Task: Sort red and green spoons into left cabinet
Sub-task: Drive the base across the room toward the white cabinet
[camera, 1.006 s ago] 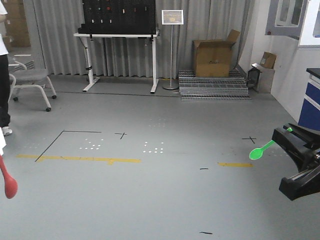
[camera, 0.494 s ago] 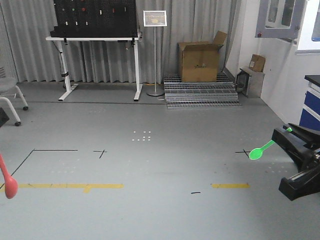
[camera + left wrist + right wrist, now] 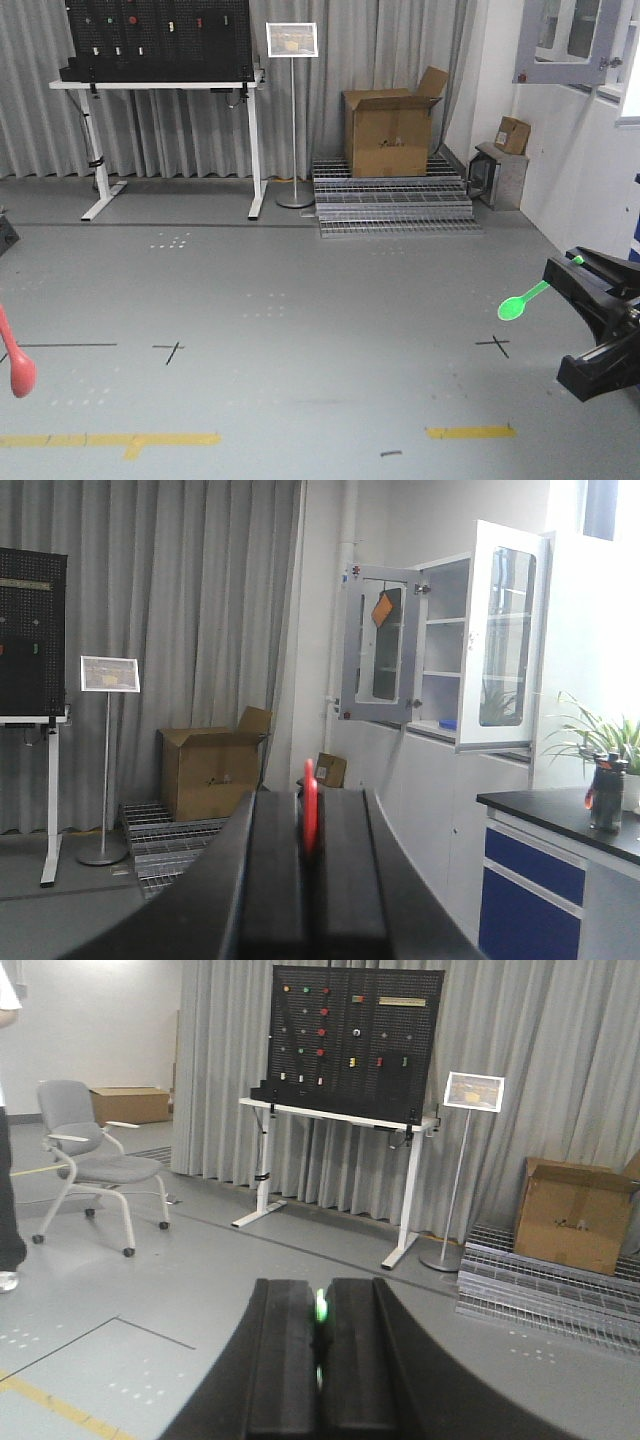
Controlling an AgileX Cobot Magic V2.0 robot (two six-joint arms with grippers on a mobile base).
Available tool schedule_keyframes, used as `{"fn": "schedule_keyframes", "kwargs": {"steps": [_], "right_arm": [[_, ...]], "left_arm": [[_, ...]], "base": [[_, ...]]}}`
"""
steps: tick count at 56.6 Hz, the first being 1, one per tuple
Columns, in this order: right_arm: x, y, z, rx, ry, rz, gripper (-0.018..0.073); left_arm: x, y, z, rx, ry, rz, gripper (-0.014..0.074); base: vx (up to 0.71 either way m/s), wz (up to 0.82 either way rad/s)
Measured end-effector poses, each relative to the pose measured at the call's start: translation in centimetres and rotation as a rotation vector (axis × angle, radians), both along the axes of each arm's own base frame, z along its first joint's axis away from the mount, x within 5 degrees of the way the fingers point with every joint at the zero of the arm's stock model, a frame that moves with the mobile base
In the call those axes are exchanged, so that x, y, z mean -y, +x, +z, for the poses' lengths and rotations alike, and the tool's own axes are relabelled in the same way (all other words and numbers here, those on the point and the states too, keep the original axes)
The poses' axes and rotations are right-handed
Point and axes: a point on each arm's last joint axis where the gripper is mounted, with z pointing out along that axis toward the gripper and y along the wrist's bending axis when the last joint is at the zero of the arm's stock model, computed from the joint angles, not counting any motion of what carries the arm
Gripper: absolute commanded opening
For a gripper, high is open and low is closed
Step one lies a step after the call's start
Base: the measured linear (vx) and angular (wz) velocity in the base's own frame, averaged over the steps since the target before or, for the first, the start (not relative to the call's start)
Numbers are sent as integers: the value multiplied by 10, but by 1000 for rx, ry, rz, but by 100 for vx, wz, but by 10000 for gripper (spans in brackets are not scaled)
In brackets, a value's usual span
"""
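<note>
The green spoon [image 3: 520,303] juts bowl-first from the clenched right claw [image 3: 572,270] at the right edge; the red spoon [image 3: 17,365] hangs bowl-down at the left edge. Only the left wrist view shows the left claw [image 3: 309,810] pinching its handle.

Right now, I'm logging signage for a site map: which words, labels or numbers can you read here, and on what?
None can be read.
Framed sign: print too small.
Yellow strip on the pegboard: blurred.
Mark on the cardboard box: blurred.
Orange tag on the cabinet door: blurred.
</note>
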Motion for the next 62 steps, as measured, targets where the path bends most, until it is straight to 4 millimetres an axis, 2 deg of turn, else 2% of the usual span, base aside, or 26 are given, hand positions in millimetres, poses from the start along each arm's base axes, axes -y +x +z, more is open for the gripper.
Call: {"fn": "schedule_keyframes", "kwargs": {"steps": [62], "right_arm": [[0,0,0,-1,-1,-2,-8]], "left_arm": [[0,0,0,0,0,0,-6]], "base": [[62,1]]}}
